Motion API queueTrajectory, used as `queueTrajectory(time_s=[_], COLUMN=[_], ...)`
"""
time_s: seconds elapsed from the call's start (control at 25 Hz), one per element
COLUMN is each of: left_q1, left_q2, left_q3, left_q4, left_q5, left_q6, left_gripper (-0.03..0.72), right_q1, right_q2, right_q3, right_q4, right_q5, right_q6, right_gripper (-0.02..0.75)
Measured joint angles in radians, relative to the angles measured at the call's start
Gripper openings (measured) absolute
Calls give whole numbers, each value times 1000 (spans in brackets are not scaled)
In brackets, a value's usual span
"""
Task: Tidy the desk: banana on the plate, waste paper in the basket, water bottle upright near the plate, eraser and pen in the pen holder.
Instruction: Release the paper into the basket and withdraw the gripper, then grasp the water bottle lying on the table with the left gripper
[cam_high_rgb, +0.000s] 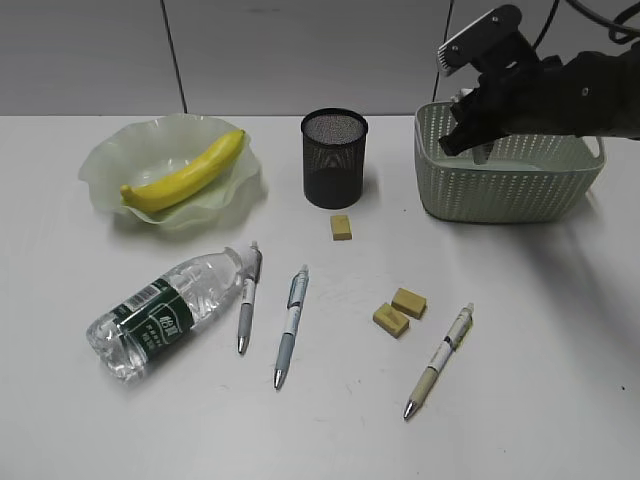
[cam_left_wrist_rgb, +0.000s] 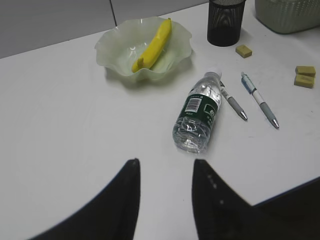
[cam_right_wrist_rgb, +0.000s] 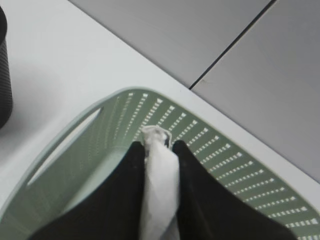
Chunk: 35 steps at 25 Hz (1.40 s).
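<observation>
My right hand (cam_right_wrist_rgb: 159, 187) is pinched narrow on the waste paper (cam_right_wrist_rgb: 160, 175), the crumpled white scrap squeezed between both fingers (cam_right_wrist_rgb: 125, 195), and it hangs over the inside of the pale green basket (cam_high_rgb: 505, 185) at the far right of the surface (cam_high_rgb: 540, 400). I cannot tell whether the paper touches the basket floor. My left hand (cam_left_wrist_rgb: 165, 200) sits spread apart, holding nothing, high above bare surface just short of the water bottle (cam_left_wrist_rgb: 197, 117), which lies on its side. The banana (cam_high_rgb: 185, 172) rests in the ruffled plate (cam_high_rgb: 110, 160). The black mesh pen holder (cam_high_rgb: 334, 157) stands between plate and basket. I see three pens (cam_high_rgb: 290, 325) and three erasers (cam_high_rgb: 341, 227) loose on the surface.
</observation>
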Motion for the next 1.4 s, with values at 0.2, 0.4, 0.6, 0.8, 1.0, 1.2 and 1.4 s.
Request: queueTrajectory(time_s=[0.2, 0.4, 0.6, 0.8, 1.0, 1.2, 1.4], left_q1=[0, 0, 0, 0, 0, 0, 0], left_q2=[0, 0, 0, 0, 0, 0, 0], left_q3=[0, 0, 0, 0, 0, 0, 0], left_q4=[0, 0, 0, 0, 0, 0, 0], left_q5=[0, 0, 0, 0, 0, 0, 0], left_q6=[0, 0, 0, 0, 0, 0, 0], left_gripper=[266, 266, 266, 266, 266, 266, 266], right_q1=[0, -1, -1, -1, -1, -1, -1], right_q2=[13, -7, -121, -269, -409, -555, -735], right_q3=[0, 0, 0, 0, 0, 27, 140], right_q4=[70, 178, 211, 212, 154, -1, -19], right_q5=[-29, 15, 200, 497, 783, 983, 1071], right_q6=[0, 0, 1, 1, 157, 370, 396], right_gripper=[463, 551, 559, 561, 561, 561, 561])
